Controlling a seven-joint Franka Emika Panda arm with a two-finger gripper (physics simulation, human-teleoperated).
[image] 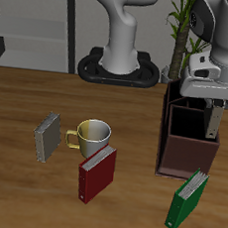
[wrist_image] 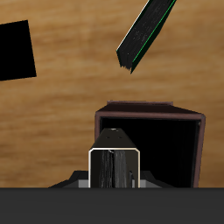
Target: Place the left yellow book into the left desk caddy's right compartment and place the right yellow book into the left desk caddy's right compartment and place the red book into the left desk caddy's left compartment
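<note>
A wooden table (image: 18,196) with a warm brown grain fills the lower frame. Behind it, pale shelving (image: 36,23) occupies the upper left, and a green plant (image: 180,33) rises at upper right.

Mug (image: 93,136) between two books (image: 96,174).

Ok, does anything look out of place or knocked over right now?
Nothing stands out. The gripper holds one grey book upright over the caddy; the other grey book, mug, red book and green book stand upright on the table.
</note>
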